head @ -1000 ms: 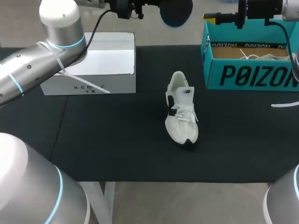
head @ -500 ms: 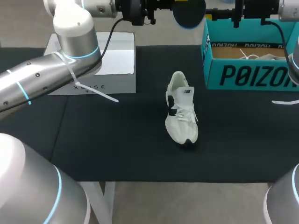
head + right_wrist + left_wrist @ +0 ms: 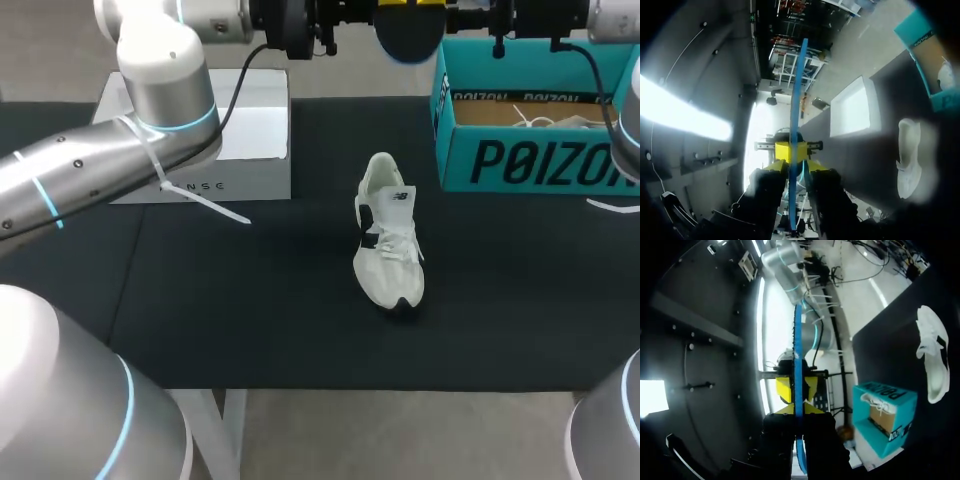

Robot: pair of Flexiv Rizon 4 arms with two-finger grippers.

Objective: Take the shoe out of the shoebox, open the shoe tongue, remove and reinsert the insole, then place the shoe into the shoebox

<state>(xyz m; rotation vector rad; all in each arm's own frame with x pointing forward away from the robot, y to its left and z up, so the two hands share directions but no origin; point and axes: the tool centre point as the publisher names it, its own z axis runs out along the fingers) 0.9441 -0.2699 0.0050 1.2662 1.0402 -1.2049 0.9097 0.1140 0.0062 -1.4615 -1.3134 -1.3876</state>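
A dark blue insole (image 3: 408,28) hangs high above the table's far edge, between my two grippers. My left gripper (image 3: 375,10) comes from the left and is shut on it; in the left wrist view (image 3: 798,410) the insole (image 3: 798,350) stands edge-on between its fingers. My right gripper (image 3: 455,12) meets it from the right; in the right wrist view (image 3: 795,162) its yellow tips stand on both sides of the insole (image 3: 799,90). The white shoe (image 3: 388,245) lies mid-table, toe toward the front. The teal shoebox (image 3: 540,160) stands open at the back right.
A second white shoe (image 3: 560,118) lies inside the shoebox. A white box (image 3: 230,125) sits at the back left on the black mat (image 3: 250,300). My left arm (image 3: 100,170) crosses above the white box.
My left arm has swung right, carrying the insole toward the right gripper. The right gripper's fingers have partly closed around the insole.
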